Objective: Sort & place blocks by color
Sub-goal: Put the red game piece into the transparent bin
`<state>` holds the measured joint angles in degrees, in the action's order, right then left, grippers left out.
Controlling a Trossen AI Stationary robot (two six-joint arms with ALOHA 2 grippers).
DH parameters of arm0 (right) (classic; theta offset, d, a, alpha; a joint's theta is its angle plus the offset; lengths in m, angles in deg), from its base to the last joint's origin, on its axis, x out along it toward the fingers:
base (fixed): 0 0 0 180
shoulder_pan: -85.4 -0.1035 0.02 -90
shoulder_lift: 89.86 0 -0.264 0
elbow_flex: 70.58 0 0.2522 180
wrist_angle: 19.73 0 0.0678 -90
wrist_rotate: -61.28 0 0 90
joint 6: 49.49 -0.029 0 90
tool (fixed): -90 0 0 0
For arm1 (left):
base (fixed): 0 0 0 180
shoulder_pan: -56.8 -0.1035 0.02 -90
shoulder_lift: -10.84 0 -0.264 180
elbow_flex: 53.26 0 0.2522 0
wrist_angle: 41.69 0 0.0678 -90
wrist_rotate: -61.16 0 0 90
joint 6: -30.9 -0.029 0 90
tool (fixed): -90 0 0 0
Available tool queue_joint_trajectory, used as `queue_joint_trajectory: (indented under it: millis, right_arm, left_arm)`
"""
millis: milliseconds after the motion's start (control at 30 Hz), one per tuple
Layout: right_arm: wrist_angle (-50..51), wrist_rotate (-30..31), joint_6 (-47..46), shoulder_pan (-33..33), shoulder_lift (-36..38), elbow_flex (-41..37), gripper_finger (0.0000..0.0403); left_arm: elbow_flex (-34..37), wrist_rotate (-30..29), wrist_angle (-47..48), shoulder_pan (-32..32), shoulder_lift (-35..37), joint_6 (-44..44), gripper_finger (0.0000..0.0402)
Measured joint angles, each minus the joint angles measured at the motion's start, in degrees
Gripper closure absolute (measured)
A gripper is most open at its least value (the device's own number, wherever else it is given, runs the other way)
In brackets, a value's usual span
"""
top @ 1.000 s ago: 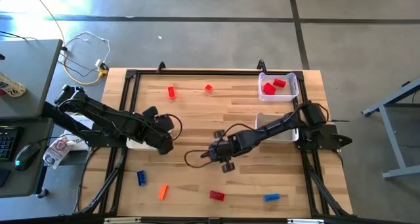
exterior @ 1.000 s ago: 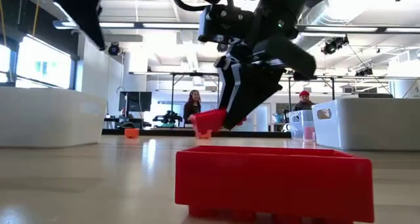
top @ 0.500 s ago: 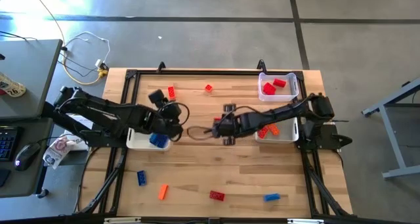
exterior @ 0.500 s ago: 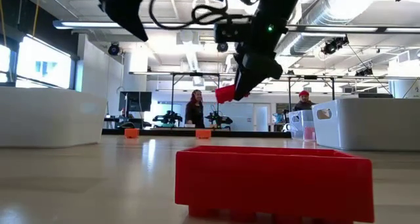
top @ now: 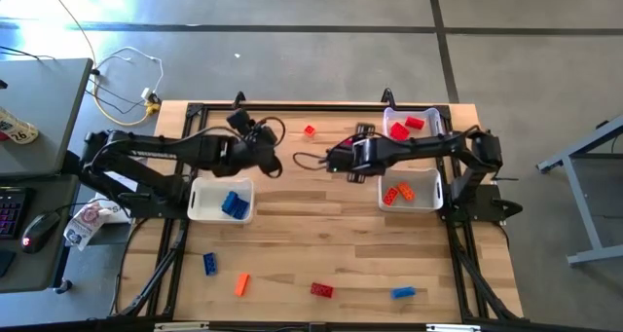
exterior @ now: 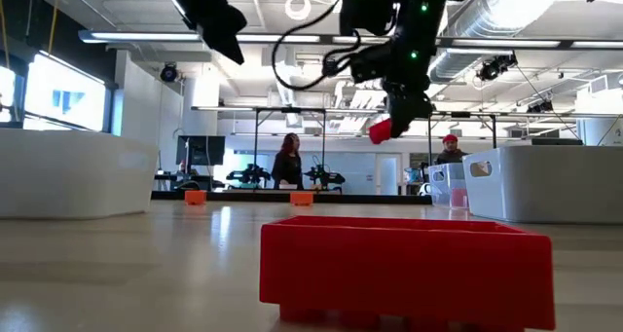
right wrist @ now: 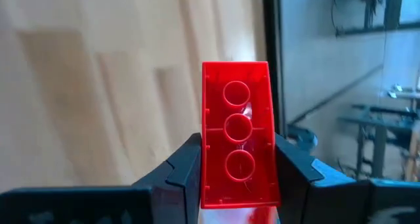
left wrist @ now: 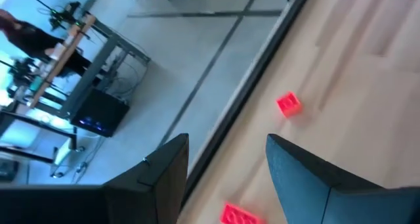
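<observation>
Wooden counter (top: 321,235): right end effector (right wrist: 237,178) clamps red block (right wrist: 238,132), aloft for far-right bin (top: 413,137) of reds; left end effector (left wrist: 226,168) wide, empty.

Pale wood planking with visible grain and a smooth, lightly sheened finish covers the desk (top: 321,235), framed by matt black metal rails. A glossy red plastic block (right wrist: 237,133), three round studs moulded into its face, catches the light between the matt dark fingers of the right tool (right wrist: 237,178). The left tool (left wrist: 226,178) shows the same dull dark finish, probably plastic. White bins (top: 220,198) look like smooth plastic. The blue blocks (top: 234,204) and orange blocks (top: 398,192) inside them share the shiny plastic look. Beyond the desk, the grey floor (top: 292,40) appears polished.
</observation>
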<state>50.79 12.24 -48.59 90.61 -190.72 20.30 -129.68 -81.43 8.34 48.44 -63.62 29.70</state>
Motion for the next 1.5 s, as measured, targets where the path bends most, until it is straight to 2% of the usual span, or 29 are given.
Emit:
queue_joint_trajectory:
  millis: [167, 367, 533, 833, 1167, 1500]
  right_arm:
    - [4.4, 2.8, -1.0, 3.9, 1.6, 0.0, 0.0288]
    - [11.0, 6.6, -6.8, 9.6, 3.3, 0.0, 0.0288]
    - [13.2, 5.3, -11.3, 15.7, 4.0, 0.0, 0.0288]
    - [13.1, -3.3, -12.7, 27.2, 4.0, 0.0, 0.0288]
    - [12.8, -22.3, -9.8, 38.8, 3.7, 0.0, 0.0288]
    - [12.9, -31.0, -9.2, 45.5, 2.2, 0.0, 0.0288]
  left_arm:
    - [0.0, 2.6, -7.7, -4.8, 0.0, -7.8, 0.0213]
    - [0.0, 8.4, -15.5, -10.9, 0.0, -14.7, 0.0213]
    - [0.0, 14.8, -20.4, -16.0, 0.0, -18.6, 0.0213]
    - [0.0, 22.3, -21.5, -22.9, 0.0, -20.0, 0.0213]
    - [0.0, 22.6, -21.5, -27.4, 0.0, -20.0, 0.0213]
    - [0.0, 23.7, -21.5, -29.7, 0.0, -20.0, 0.0213]
